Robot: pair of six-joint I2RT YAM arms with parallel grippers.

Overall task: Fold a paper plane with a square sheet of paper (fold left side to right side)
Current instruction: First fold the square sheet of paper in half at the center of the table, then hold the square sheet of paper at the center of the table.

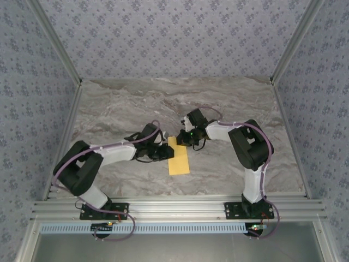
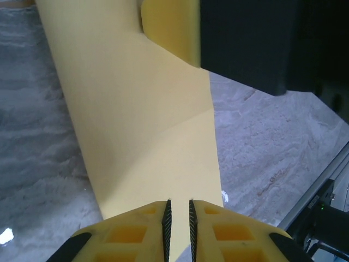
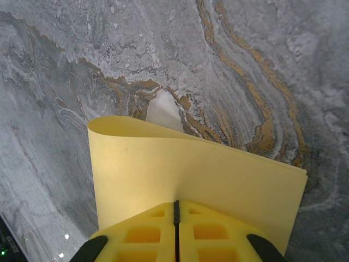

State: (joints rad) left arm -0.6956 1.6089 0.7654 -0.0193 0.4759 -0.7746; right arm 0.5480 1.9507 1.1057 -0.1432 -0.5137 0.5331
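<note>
Marble table [image 1: 125, 103]. Landmark: front rail [image 1: 174, 207], the aluminium bar where both arms are bolted.

- Square sheet of paper [image 1: 179, 158]: yellow-orange, seen from the top as a narrow upright rectangle. It lies on the marble a little way beyond the rail, about opposite the rail's middle, long sides running away from the rail.
- Left wrist view: the sheet [image 2: 142, 136] runs as a long band away from the camera. A faint diagonal shadow edge crosses it, and the end away from the fingers curls upward beside a dark housing.
- Left gripper [image 1: 162, 153]: at the sheet's left long edge, on the left arm's side of the rail. Its pads [image 2: 166, 218] stand a narrow slit apart, with yellow paper showing through the slit; not clamped, as far as the gap shows.
- Right gripper [image 1: 182, 141]: at the sheet's corner farthest from the rail. Its fingers [image 3: 147, 232] are pressed together to a hairline, pinching the sheet [image 3: 191, 180].
- Right wrist view: the held paper is doubled over, with a rounded, uncreased fold at its upper left, raised off the marble.
</note>
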